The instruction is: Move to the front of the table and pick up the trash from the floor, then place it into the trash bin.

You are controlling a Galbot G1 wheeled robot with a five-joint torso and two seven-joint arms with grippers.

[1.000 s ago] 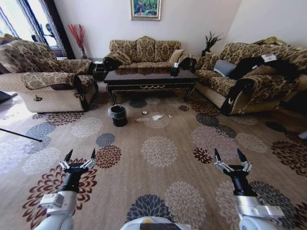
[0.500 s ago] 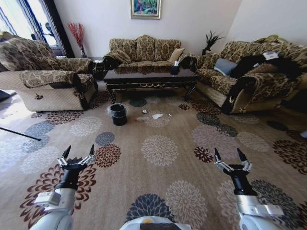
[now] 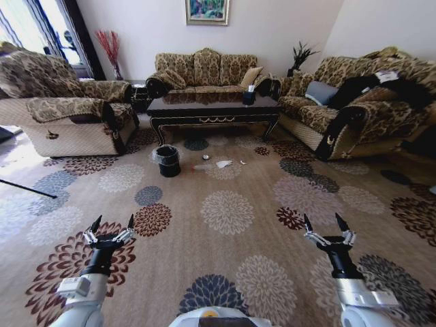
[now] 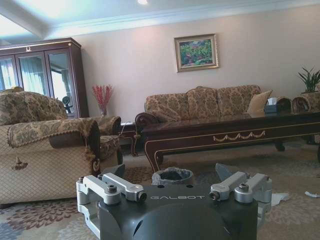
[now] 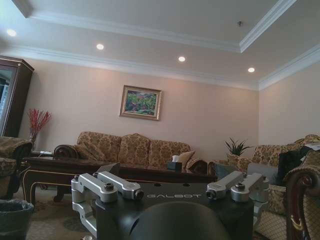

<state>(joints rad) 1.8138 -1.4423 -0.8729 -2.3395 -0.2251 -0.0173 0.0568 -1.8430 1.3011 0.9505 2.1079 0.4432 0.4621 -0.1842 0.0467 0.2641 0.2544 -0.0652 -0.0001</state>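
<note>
While the trash (image 3: 223,165) lies on the floor (image 3: 225,211) well ahead, my left gripper (image 3: 108,227) and right gripper (image 3: 328,229) hang spread and empty; nothing is picked up yet.

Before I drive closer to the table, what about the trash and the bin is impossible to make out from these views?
- Trash on the floor, head view: too small to tell what each piece is.
- Trash bin, left wrist view: lower part hidden behind the left gripper; contents unseen.
- Trash bin, right wrist view: cut off by the picture's edge.
- Floor under the table: shadowed.
- Right gripper: open, over carpet.
</note>
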